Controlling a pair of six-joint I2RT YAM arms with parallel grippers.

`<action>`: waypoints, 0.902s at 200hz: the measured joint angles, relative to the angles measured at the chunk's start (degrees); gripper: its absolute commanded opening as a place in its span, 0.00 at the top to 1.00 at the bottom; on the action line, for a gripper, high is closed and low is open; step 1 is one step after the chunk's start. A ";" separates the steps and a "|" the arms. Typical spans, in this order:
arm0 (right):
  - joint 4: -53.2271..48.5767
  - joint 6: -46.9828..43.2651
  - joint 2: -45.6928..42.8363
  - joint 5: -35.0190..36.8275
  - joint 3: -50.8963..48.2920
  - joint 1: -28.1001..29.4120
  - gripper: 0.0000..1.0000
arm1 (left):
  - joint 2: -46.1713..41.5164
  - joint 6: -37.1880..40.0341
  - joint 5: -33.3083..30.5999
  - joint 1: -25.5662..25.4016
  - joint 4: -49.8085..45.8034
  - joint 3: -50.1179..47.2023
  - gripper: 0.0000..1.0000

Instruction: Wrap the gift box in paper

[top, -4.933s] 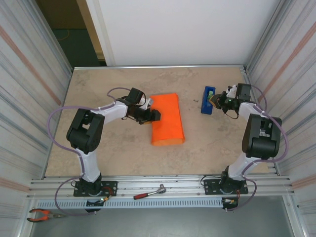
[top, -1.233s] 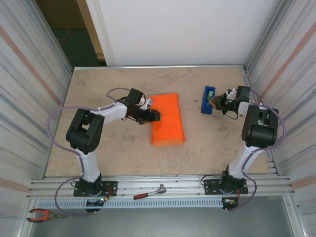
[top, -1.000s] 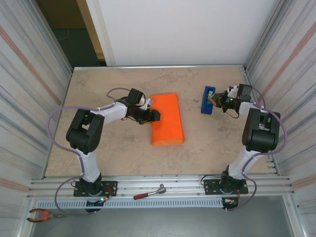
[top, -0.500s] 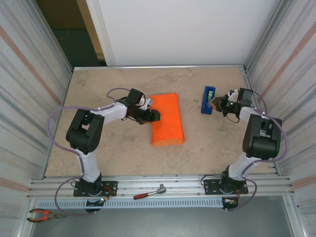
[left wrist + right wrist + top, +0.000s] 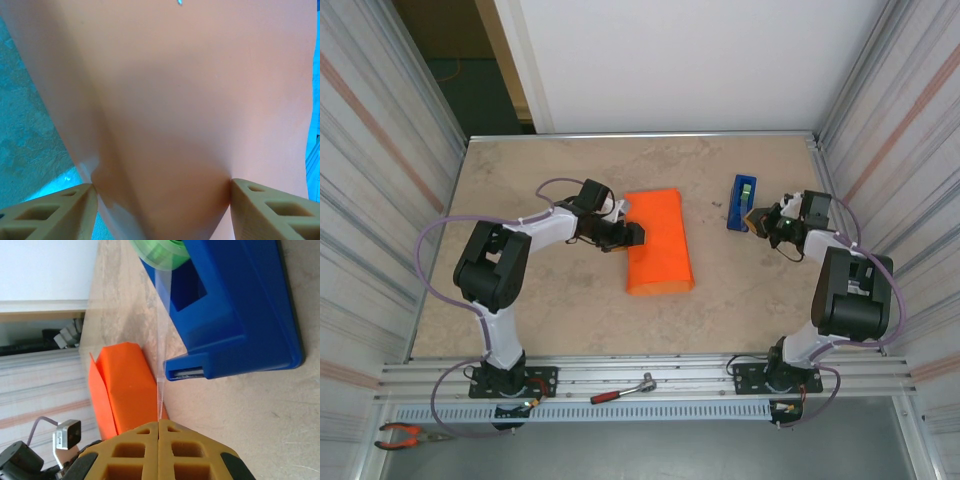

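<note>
1. Paper (image 5: 658, 240) sat folded into a flat orange parcel, right at the fingers (image 5: 55, 212) of the left gripper (image 5: 632, 235). That gripper was part open at the parcel's edge, not clamped onto it.
2. The gift box itself was hidden. By my reckoning it lay inside that parcel, just ahead of the left fingertips.
3. Over to the right gripper (image 5: 159, 437): its jaws were pressed together, pinching a clear strip of tape (image 5: 162, 325). The strip ran straight ahead to the green roll (image 5: 157, 250) on the blue dispenser (image 5: 235, 305), which stood close in front of the fingertips.
4. Handling call: the sheet looked thin, light and smooth. It would likely crease, slip or spring open if let go.
5. The box underneath should have given a stiff core to squeeze against.
6. Best hold, I'd say, was on the flat sides where the box backs the paper, not on the hollow folded ends.
7. The tape looked flimsy and sticky, apt to curl onto itself, so it was best pinched near its free end and kept taut.
</note>
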 measured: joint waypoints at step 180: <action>6.80 1.40 -1.62 0.09 -7.43 -0.39 0.43 | -0.57 -0.09 -0.44 -0.02 1.09 -0.85 0.33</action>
